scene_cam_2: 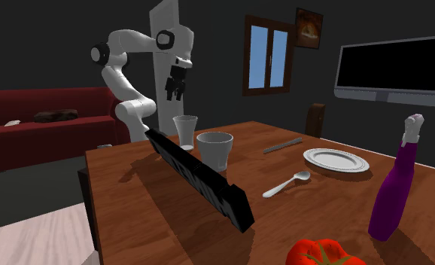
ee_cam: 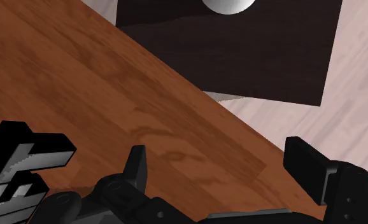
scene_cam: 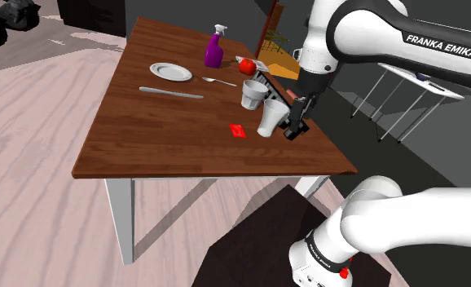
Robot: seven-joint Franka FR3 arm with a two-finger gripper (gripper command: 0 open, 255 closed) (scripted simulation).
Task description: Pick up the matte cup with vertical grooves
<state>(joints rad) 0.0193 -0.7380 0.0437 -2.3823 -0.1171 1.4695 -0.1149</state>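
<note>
Spanning most of the shoulder view, the brown wooden bench (scene_cam: 144, 139) carries everything, and the white arm (scene_cam: 364, 33) reaches over its corner. A long black bar (scene_cam_2: 201, 181) lies beside two pale cups: a wider cup (scene_cam_2: 214, 149) and a taller cup (scene_cam_2: 184, 130). I judge the taller one to be the target; it stands toward the bench's edge on the arm's side. The gripper (scene_cam_2: 175, 93) hangs above and just off it, fingers (ee_cam: 138, 167) spread apart with nothing between them. Descending off-centre could clip the rim and tip the cup or knock it into its neighbour. Grooves are too faint to confirm on either cup, so choosing wrongly is a risk. A black-and-white shape (ee_cam: 23, 168) beside the fingers is cut off and unidentifiable.
</note>
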